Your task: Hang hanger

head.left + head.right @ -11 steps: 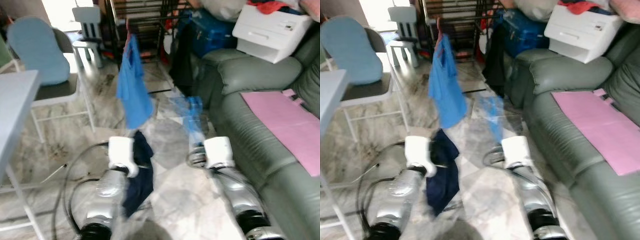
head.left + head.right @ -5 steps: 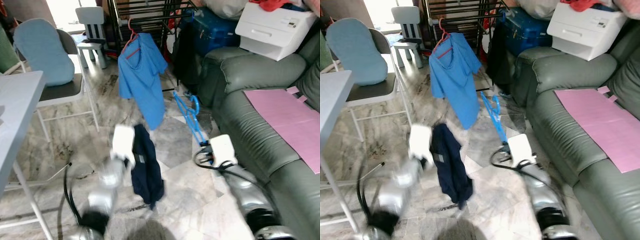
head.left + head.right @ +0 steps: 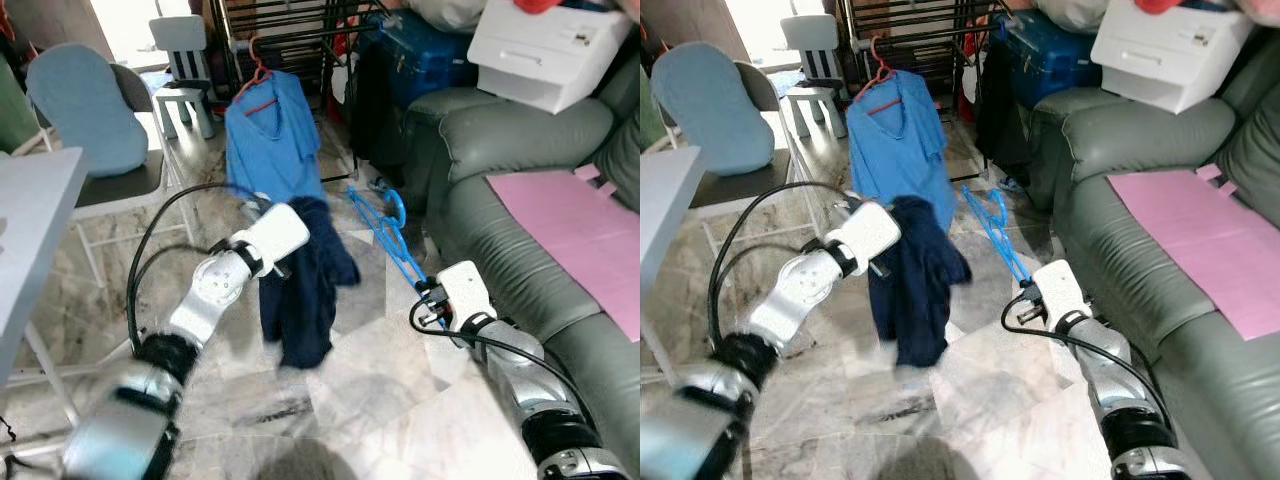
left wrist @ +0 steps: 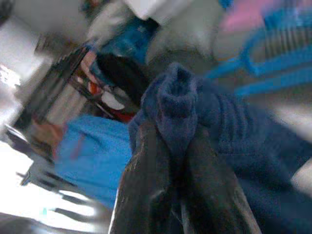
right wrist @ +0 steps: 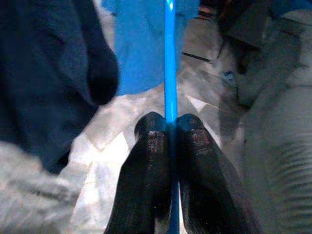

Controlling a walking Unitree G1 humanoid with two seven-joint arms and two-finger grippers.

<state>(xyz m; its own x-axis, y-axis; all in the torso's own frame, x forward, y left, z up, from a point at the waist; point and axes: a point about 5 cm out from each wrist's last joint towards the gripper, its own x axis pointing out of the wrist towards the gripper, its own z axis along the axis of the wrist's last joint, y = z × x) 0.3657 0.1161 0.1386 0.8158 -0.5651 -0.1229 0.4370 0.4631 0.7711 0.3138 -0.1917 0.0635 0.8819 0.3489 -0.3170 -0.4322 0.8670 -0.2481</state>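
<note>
Right claw [image 5: 168,127] pinched tight on the thin bar of the blue hanger [image 3: 385,232], which angles up and away from it over the marble floor [image 3: 360,400], just beside the green sofa [image 3: 520,240]. Left claw [image 4: 170,146] clamped shut on a bunched fold of the dark navy garment [image 3: 300,290], holding it up so it dangles between the two arms. Beyond both, a light blue shirt [image 3: 270,140] already hangs on a red hanger [image 3: 258,85] from the black rack [image 3: 290,30]. The risk, I reckon: that bar is slim and held by a narrow pinch, so the hanger could swivel or slip on the way to the rack, and the swinging navy cloth could snag its hook
</note>
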